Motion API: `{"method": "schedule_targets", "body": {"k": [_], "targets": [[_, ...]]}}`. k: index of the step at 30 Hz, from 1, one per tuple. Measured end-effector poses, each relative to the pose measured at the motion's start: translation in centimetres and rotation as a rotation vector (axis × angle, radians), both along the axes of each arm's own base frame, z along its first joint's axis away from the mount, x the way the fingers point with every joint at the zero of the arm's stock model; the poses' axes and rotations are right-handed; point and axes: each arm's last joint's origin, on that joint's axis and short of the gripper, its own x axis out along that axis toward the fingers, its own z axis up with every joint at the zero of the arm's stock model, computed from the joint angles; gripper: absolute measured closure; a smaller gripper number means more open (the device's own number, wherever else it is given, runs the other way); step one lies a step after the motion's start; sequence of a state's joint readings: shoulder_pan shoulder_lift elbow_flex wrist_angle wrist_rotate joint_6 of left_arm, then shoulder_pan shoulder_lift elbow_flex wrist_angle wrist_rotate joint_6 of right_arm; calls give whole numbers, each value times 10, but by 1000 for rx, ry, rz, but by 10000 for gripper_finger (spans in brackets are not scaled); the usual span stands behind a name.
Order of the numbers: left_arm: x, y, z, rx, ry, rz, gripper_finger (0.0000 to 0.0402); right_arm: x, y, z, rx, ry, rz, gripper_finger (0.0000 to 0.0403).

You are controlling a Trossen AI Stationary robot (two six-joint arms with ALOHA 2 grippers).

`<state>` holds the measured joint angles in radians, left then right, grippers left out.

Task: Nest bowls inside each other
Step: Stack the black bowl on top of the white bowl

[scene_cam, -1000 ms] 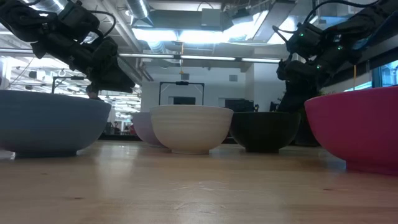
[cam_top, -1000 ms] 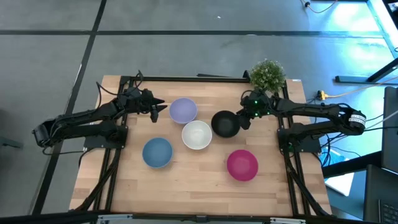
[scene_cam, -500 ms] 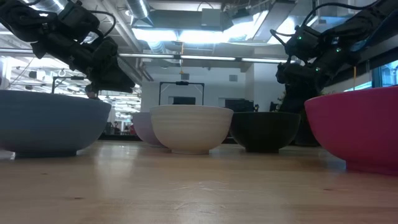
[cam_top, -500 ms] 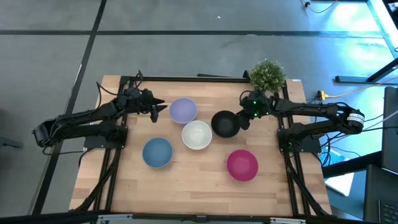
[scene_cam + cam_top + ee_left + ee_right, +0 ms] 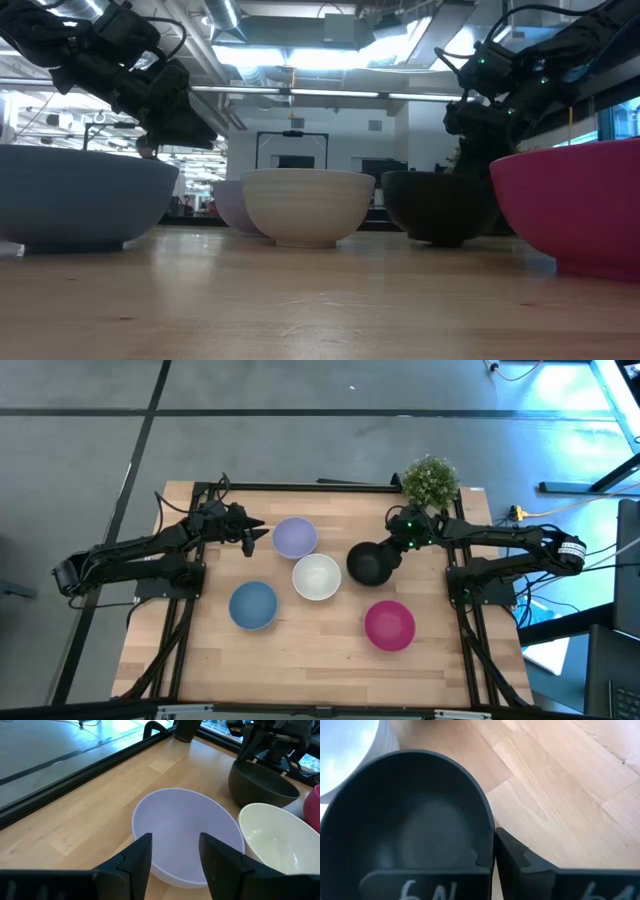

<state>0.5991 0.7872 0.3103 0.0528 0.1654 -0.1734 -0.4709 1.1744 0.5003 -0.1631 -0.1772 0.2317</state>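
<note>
Bowls on your bench [image 5: 310, 650], right hand [image 5: 395, 553] clamping black bowl [image 5: 368, 564] by its rim, tilted, left hand [image 5: 258, 533] part open beside lavender bowl [image 5: 294, 537].

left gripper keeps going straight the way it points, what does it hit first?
Most likely the lavender bowl: the left gripper is open and aimed at its near rim, with the white bowl beyond and to one side. The height of its line over the rim is unclear.
</note>
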Motion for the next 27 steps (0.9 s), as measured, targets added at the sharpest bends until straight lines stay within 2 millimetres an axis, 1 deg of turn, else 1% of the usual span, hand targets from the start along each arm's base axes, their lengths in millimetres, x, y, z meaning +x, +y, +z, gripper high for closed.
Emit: {"method": "schedule_targets", "body": {"k": [7,9,14,21,24,27], "targets": [[0,0,0,0,0,0,244,0,0,0,15,-3,-17,397],[0,0,0,0,0,0,244,2,-1,4,14,-8,-18,398],[0,0,0,0,0,0,244,14,-7,33,-25,-56,14,400],[0,0,0,0,0,0,244,33,-15,85,-64,-18,83,401],[0,0,0,0,0,0,244,48,-16,103,-64,-16,129,401],[0,0,0,1,0,0,244,69,-15,112,-41,-3,187,401]]}}
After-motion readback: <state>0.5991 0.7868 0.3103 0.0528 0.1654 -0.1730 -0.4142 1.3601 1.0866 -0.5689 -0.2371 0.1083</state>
